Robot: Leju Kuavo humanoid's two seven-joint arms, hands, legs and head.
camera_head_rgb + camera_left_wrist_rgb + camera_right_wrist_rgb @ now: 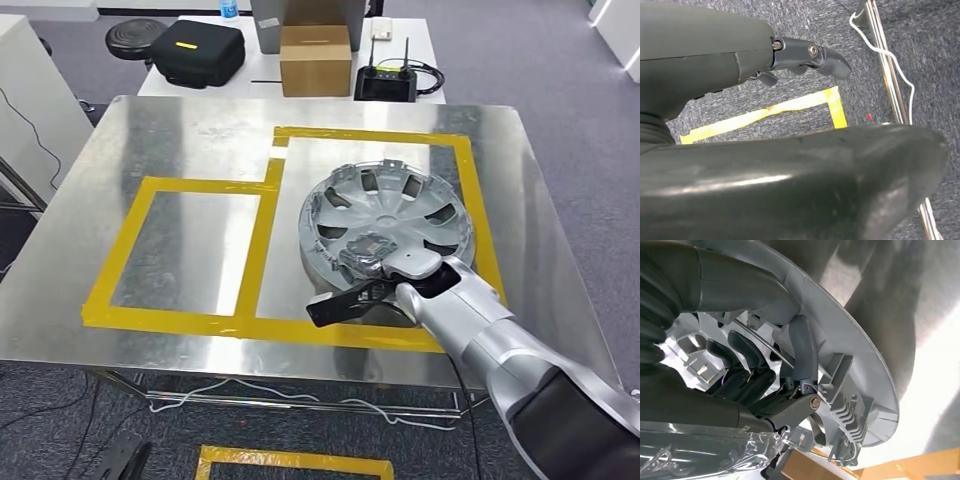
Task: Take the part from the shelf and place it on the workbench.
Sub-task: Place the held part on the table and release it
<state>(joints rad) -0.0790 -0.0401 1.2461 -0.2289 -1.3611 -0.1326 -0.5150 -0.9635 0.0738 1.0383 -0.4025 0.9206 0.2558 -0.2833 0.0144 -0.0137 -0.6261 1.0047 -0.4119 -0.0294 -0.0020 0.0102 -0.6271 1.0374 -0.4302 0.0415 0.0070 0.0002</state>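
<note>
The hubcap sits over the metal table, inside the larger yellow tape outline on the right, inner side up with its clips and ribs showing, and its near edge looks a little raised, so I'd judge it is not quite set down flat. That makes sense: the taped box looks like the marked drop spot, so the part is right where it should land. The right hand comes in at the near rim; the right wrist view shows its dark fingers hooked through the openings and the thumb bearing on the rim, so the hand grips the hubcap at its edge, a sensible hold for a wide, thin disc. The left hand hangs low over the grey carpet, holding nothing, its fingers loosely extended. Behind the table, a cardboard box and a black case sit well apart from the action.
</note>
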